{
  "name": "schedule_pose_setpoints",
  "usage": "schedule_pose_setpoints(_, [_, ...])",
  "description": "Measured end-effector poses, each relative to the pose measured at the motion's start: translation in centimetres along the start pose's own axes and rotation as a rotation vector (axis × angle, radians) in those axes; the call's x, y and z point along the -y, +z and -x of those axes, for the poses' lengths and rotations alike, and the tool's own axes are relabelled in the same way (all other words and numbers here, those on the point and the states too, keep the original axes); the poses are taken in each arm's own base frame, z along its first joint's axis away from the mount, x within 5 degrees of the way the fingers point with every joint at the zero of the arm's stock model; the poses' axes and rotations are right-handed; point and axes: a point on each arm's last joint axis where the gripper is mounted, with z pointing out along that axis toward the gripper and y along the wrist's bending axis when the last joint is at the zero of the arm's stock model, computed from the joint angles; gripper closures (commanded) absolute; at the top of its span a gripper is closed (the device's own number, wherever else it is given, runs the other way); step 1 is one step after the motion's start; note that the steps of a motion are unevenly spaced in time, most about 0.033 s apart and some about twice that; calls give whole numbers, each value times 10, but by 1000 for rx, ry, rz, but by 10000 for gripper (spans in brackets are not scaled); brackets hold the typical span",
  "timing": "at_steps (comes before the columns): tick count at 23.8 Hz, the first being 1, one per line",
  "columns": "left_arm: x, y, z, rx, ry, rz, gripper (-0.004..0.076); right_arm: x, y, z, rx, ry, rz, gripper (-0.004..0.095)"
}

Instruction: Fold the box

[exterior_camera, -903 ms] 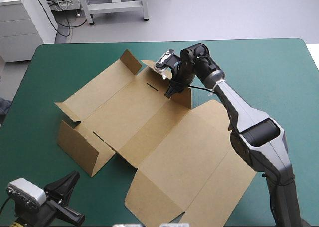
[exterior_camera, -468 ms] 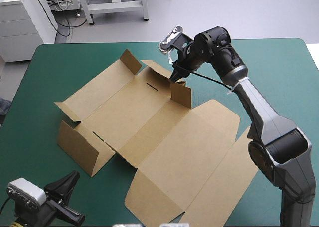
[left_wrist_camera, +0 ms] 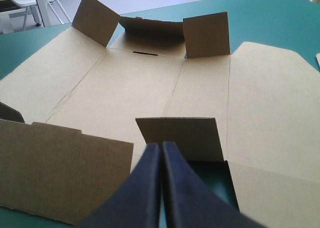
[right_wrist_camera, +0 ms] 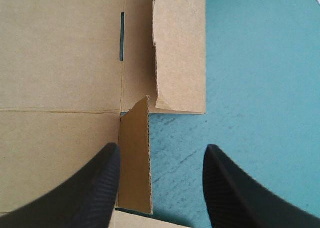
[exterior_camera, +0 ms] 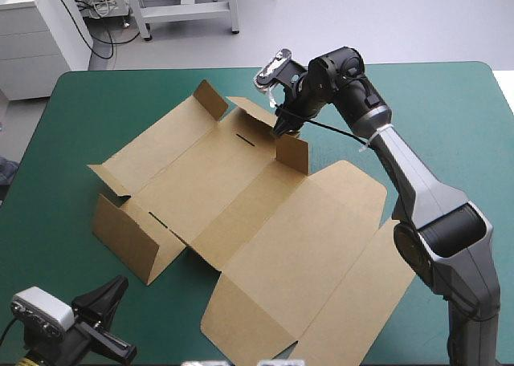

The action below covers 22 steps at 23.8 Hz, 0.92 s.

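The brown box (exterior_camera: 265,213) lies mostly flat in the middle of the teal-green table, lid panel toward the front right. My right gripper (exterior_camera: 283,128) hovers open over the far side, above a small upright flap (exterior_camera: 293,152). In the right wrist view that flap (right_wrist_camera: 135,158) stands between the fingers, close to one fingertip (right_wrist_camera: 100,183), and the far wall (right_wrist_camera: 180,53) lies ahead. My left gripper (exterior_camera: 119,284) sits shut and holding nothing by the table's front left. Just ahead of its tips (left_wrist_camera: 161,153) a small flap (left_wrist_camera: 182,135) and the near wall (left_wrist_camera: 60,173) stand raised.
Another corner flap (exterior_camera: 211,99) stands up at the box's far left. The table's far edge (exterior_camera: 161,71) runs a short way beyond the far flaps. A white cabinet (exterior_camera: 40,29) stands past the far left corner.
My right gripper rose off the upright flap at the far side. The flap stays standing. The left gripper has not moved.
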Motion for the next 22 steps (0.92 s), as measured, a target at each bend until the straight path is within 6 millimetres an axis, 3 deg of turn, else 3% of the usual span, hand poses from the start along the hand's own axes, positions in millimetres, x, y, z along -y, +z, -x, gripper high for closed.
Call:
schedule_pose_setpoints(9, [0,0,0,0,0,0,731,-5,53,-10,-96,-2,47,432])
schedule_pose_setpoints(13, [0,0,0,0,0,0,731,-10,75,-23,-169,-13,72,432])
schedule_pose_setpoints(22, [0,0,0,-1,5,4,731,-13,96,-33,-223,-55,86,541])
